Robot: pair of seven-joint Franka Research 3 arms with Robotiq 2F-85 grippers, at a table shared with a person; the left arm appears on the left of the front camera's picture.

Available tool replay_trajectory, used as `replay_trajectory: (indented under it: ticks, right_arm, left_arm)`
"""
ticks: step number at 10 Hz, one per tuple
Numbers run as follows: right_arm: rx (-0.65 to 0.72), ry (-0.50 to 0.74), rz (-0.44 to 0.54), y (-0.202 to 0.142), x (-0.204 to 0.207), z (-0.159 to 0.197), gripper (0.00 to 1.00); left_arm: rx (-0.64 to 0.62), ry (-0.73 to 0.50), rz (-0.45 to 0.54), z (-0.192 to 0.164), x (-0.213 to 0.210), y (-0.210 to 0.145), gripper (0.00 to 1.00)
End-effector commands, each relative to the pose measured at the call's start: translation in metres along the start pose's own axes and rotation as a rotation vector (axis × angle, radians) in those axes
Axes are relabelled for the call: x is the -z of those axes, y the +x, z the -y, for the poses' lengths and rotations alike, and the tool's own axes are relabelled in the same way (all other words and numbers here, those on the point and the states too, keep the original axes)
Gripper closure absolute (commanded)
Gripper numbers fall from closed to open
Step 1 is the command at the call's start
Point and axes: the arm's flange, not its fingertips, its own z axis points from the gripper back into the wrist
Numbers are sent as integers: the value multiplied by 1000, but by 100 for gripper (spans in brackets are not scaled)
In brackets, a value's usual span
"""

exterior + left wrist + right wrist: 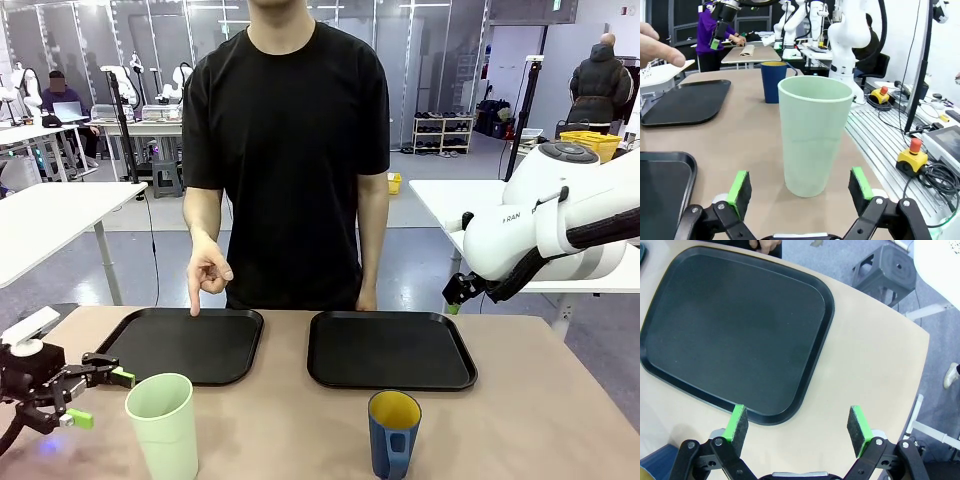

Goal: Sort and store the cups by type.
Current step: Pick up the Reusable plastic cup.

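Cups are what we sort here, and neither one is stored yet: both stand on the worktop point(520, 400) near our edge, outside the trays.

Furthest left, the left gripper point(100, 398) sits low with its fingers spread wide, holding nothing. It is aimed at the green tumbler point(163, 425), which stands upright close ahead of it. From the left wrist, the tumbler is centred in the gap but does not look to be between the fingers yet. We judge this the risky part. The tumbler is tall and probably light, so one finger touching its wall before the other could push it over. A hard squeeze could also buckle thin plastic and let it slip.

Behind the tumbler lies the left tray point(185, 345). The person's hand point(208, 270) points a finger down at its far rim; we cannot tell whether it touches. If the hand is there when we carry the tumbler over, we could hit it.

The right tray point(390, 350) lies just beside the left one. The blue mug point(393, 435) stands upright in front of it, with its handle turned toward us. A grip that catches the handle could twist the mug.

The right gripper point(797, 420) hangs high over the right tray's edge, well apart from the mug, with its fingers open and holding nothing.
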Motion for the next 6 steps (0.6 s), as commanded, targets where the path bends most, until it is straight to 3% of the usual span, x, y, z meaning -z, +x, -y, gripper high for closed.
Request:
replay_trajectory:
  ticks: [1, 6]
  right_arm:
    - [-11, 2, 2, 0, 0, 3, 0]
    - [-11, 2, 2, 0, 0, 3, 0]
  left_arm:
    - [51, -21, 32, 17, 7, -44, 0]
    - [44, -43, 84, 16, 34, -70, 0]
